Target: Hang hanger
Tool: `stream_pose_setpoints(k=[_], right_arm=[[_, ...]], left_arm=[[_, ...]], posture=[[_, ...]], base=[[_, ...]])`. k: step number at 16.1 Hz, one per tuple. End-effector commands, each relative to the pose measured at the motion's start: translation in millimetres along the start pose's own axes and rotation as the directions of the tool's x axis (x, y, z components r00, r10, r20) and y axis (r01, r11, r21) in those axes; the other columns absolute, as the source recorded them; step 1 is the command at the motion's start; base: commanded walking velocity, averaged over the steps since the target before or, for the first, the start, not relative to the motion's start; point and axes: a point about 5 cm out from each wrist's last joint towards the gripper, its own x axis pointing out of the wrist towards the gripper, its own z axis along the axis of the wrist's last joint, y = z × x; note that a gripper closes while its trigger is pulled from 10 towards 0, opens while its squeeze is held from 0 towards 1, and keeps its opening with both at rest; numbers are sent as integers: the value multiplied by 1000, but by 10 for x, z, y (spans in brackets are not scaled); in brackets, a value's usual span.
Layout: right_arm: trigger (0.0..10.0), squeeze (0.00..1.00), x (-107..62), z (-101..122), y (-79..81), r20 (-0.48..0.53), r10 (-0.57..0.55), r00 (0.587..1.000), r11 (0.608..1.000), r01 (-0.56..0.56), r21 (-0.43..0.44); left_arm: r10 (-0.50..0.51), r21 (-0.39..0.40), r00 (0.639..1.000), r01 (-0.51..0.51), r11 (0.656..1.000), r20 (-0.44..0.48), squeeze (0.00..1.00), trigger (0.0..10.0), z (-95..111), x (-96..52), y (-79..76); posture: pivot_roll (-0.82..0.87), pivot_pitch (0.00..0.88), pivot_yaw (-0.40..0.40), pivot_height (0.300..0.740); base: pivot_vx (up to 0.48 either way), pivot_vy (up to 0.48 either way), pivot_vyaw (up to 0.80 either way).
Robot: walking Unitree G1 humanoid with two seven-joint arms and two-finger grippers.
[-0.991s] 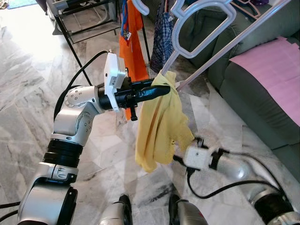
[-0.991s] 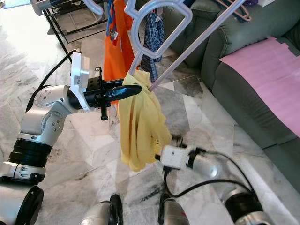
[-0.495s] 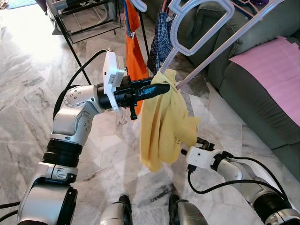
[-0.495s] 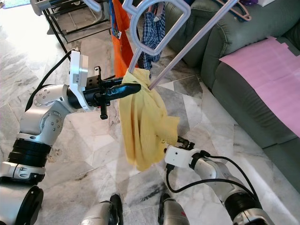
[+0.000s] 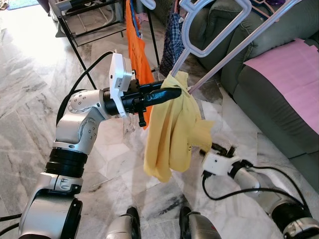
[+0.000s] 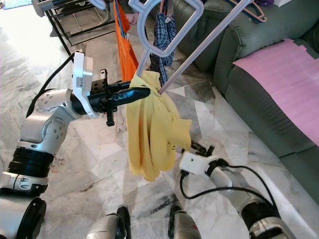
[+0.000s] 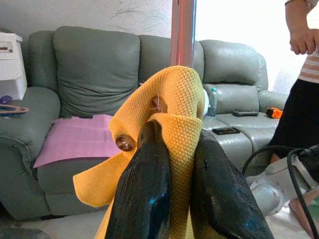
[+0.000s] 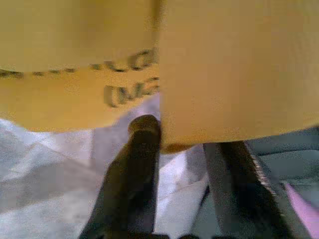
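A yellow shirt (image 5: 172,134) hangs bunched from the lower end of a large pale lilac hanger (image 5: 239,50) that reaches up past the top of the head views. My left gripper (image 5: 175,92) is shut on the shirt's top fold, right where it meets the hanger. In the left wrist view both black fingers (image 7: 144,189) pinch the yellow fabric. My right gripper (image 5: 222,148) sits low, just right of the shirt's lower corner. Its fingers (image 8: 137,164) are open, with the yellow hem just above their tips.
An orange garment (image 5: 137,45) and a blue plaid one (image 5: 174,42) hang from a black rack (image 5: 94,25) behind. A grey-green sofa (image 5: 269,99) with a pink cloth (image 5: 294,74) stands to the right. A person (image 7: 304,74) stands near the sofa. Marble floor lies below.
My right gripper has come out from under the shirt and moved slightly to the right of its hem. The shirt has swung, a corner now poking right. The left gripper keeps its hold.
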Motion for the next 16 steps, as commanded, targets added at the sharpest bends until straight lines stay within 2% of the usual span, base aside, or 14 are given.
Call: stream_pose_setpoints(k=[1, 7, 11, 12, 16], right_arm=[[0, 0, -39, -53, 28, -13, -6, 1000, 1000, 6, -6], [0, 0, -107, -94, -124, -2, -77, 997, 997, 77, -4], [0, 0, -297, -275, -313, -56, -166, 985, 981, 171, 95], [0, 0, -371, -356, -398, -91, -212, 973, 966, 223, 130], [0, 0, -472, -439, -573, -121, -274, 954, 947, 290, 138]], left_arm=[[-21, 36, 999, 20, 999, 35, 0, 10000, 104, 16, -20], [-1, 32, 1000, 0, 999, 18, 0, 10000, 48, -25, -2], [38, 9, 999, -38, 999, -7, 0, 10000, -52, -132, 14], [47, 2, 999, -47, 999, -12, 0, 10000, -80, -155, 19], [57, -12, 998, -57, 998, -17, 0, 10000, -140, -166, 16]], posture=[[-96, 275, 48, 740], [-100, 274, 42, 740], [-108, 275, 40, 740], [-115, 275, 39, 740], [-132, 270, 37, 740]], base=[[0, 0, 0], [0, 0, 0], [0, 0, 0], [0, 0, 0], [0, 0, 0]])
